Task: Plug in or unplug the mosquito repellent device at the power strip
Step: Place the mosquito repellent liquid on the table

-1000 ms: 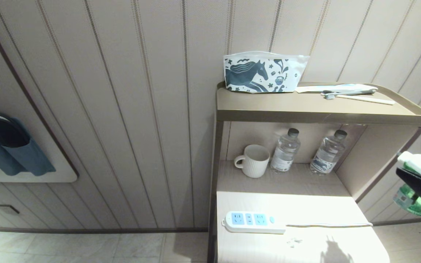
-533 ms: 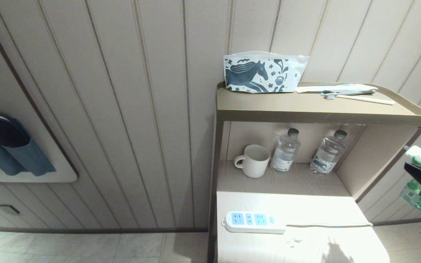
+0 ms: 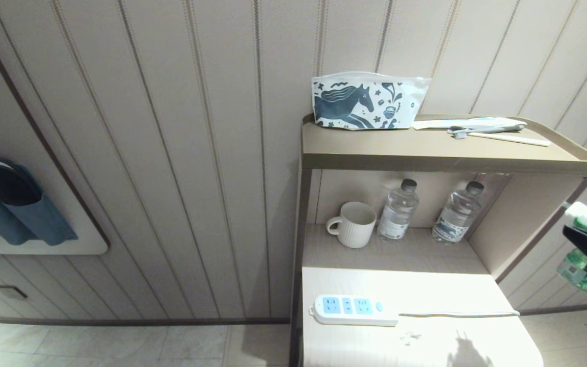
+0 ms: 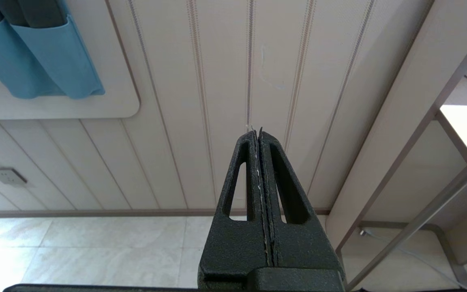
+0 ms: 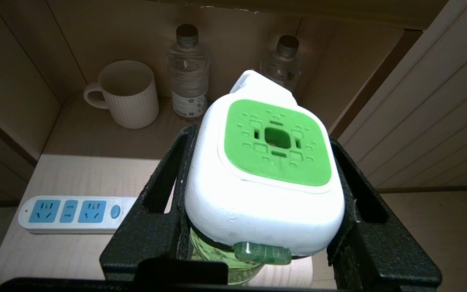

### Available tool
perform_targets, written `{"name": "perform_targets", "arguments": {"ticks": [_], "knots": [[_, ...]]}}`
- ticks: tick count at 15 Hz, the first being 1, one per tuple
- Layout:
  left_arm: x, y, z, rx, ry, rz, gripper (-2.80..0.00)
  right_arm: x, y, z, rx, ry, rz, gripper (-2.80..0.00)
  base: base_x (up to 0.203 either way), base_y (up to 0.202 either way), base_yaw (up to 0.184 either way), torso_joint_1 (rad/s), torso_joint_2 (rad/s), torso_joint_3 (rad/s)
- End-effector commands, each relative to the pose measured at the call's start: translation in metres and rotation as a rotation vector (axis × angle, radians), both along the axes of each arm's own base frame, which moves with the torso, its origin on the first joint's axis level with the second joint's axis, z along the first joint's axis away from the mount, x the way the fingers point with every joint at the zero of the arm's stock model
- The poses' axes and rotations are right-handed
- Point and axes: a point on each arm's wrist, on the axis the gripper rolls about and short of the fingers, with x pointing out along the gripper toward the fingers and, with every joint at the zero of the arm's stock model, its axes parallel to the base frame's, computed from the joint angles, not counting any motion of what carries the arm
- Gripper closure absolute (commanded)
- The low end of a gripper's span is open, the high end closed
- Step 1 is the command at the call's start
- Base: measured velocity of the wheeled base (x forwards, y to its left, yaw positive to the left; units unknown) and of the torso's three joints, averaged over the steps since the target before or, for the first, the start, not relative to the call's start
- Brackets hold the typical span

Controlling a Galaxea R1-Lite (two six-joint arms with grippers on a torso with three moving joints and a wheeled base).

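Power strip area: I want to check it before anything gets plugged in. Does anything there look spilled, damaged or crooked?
Nothing looks damaged. The power strip lies flat on the cabinet top, all sockets empty, cord running straight. Only some small pale specks lie just in front of it; what they are is unclear.

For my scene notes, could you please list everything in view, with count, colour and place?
mosquito repellent device: one, white and green, held in the air right of the stand.
power strip: one, white with blue sockets, all empty, on the lower table top.
mug: one, white, middle shelf, left.
water bottles: two, clear, right of the mug.
pouch: one, white with a blue horse, top shelf.
toothbrush: one, white, top shelf, right.
slippers: a dark pair in a blue wall pocket.
left gripper: black, shut, facing the wall.
right gripper: black, clamped on the device.
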Motion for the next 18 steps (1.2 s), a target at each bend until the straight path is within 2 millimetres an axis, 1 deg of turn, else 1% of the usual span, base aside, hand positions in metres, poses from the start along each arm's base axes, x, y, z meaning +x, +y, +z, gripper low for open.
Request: {"name": "perform_targets", "arguments": {"ticks": [1, 4, 8, 14, 18], "knots": [[0.000, 0.000, 0.000, 0.000, 0.002, 0.000, 0.00, 0.000, 0.000, 0.000, -0.001, 0.002, -0.002, 0.00, 0.000, 0.000, 0.000, 0.000, 0.00, 0.000], [0.000, 0.000, 0.000, 0.000, 0.002, 0.000, 0.00, 0.001, 0.000, 0.000, -0.001, 0.002, -0.002, 0.00, 0.000, 0.000, 0.000, -0.021, 0.04, 0.026], [0.000, 0.000, 0.000, 0.000, 0.002, 0.000, 0.00, -0.001, -0.001, 0.003, 0.002, -0.014, -0.008, 0.00, 0.000, 0.000, 0.000, -0.159, 0.36, 0.190], [0.000, 0.000, 0.000, 0.000, 0.002, 0.000, 0.00, -0.001, -0.001, 0.015, 0.012, -0.049, -0.014, 0.00, 0.000, 0.000, 0.000, -0.240, 0.53, 0.286], [0.000, 0.000, 0.000, 0.000, 0.002, 0.000, 0.00, -0.002, -0.002, 0.016, -0.001, -0.054, -0.016, 0.00, 0.000, 0.000, 0.000, -0.228, 0.52, 0.289]]}}
